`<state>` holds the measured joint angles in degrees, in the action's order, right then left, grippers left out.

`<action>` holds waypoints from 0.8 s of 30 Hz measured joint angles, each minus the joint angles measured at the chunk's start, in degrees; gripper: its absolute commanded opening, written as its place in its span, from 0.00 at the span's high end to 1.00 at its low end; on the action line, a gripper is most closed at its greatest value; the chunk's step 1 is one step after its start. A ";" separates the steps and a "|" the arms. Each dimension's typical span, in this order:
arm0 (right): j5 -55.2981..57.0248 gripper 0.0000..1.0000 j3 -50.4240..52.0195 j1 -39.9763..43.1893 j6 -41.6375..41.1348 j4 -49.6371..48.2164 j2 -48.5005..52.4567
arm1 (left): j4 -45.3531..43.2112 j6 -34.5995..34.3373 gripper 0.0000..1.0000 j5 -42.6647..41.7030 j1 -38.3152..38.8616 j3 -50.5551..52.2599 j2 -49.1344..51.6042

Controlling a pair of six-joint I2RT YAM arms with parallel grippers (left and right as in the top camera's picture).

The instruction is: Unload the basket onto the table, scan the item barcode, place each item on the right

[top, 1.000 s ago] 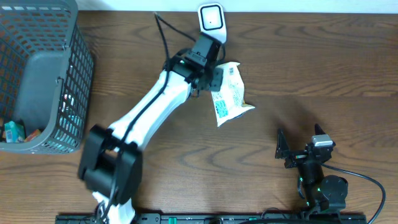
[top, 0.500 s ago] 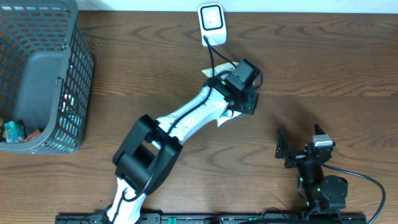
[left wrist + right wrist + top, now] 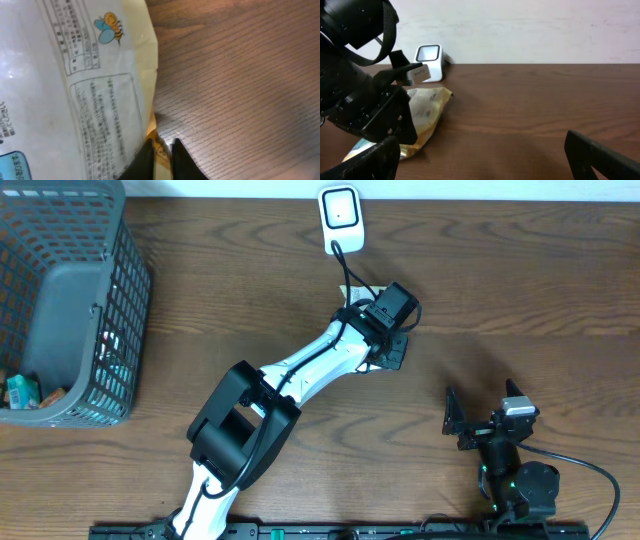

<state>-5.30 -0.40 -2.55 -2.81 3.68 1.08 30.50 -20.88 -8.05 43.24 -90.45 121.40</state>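
Left gripper (image 3: pixel 160 152) starting to open at yellow edge seam of snack pouch (image 3: pixel 75 100). Pouch laid on table (image 3: pixel 520 290) near scanner. Right gripper (image 3: pixel 480 142) held wide open, empty, parked well apart.

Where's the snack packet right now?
The snack packet lies mid-table, mostly hidden in the overhead view under the left end effector, which is starting to open at its edge. It is just in front of the white scanner at the far edge.

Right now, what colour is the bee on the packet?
The bee is yellow with blue wings; left wrist view.
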 measured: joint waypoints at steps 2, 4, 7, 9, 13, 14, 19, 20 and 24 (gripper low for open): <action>0.00 0.01 0.00 0.00 0.00 0.00 0.00 | 0.04 -0.04 0.62 0.13 0.00 0.00 -0.04; 0.00 0.01 0.00 0.00 0.00 -0.02 0.00 | 0.15 0.00 0.52 0.46 -0.02 0.00 -0.55; -0.02 0.01 0.00 0.00 0.00 0.00 0.00 | 0.33 0.66 0.39 0.68 -0.68 0.00 -4.61; 0.00 0.01 0.00 0.00 0.00 0.00 0.00 | 0.20 1.31 0.37 0.66 -2.54 0.00 -10.64; 0.00 0.01 0.00 0.00 0.00 -0.02 0.00 | -0.98 1.62 0.25 0.72 -9.42 -0.26 -23.56; -0.02 0.01 0.00 0.00 0.00 0.00 0.00 | -1.53 1.84 0.24 0.74 -12.11 -0.57 -26.64; -0.02 0.01 0.00 0.00 0.00 0.00 0.00 | -3.39 3.39 0.19 3.15 -27.30 -1.20 -36.98; 0.00 0.01 0.00 0.00 0.00 -0.02 0.00 | -3.63 3.48 0.19 3.96 -30.25 -1.20 -37.99; 0.00 0.01 0.00 0.00 0.00 -0.02 0.00 | -3.98 3.89 0.19 6.25 -45.55 -1.25 -39.89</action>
<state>-5.30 -0.40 -2.55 -2.81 3.66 1.08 26.52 -16.99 -1.80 -2.31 -91.70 81.52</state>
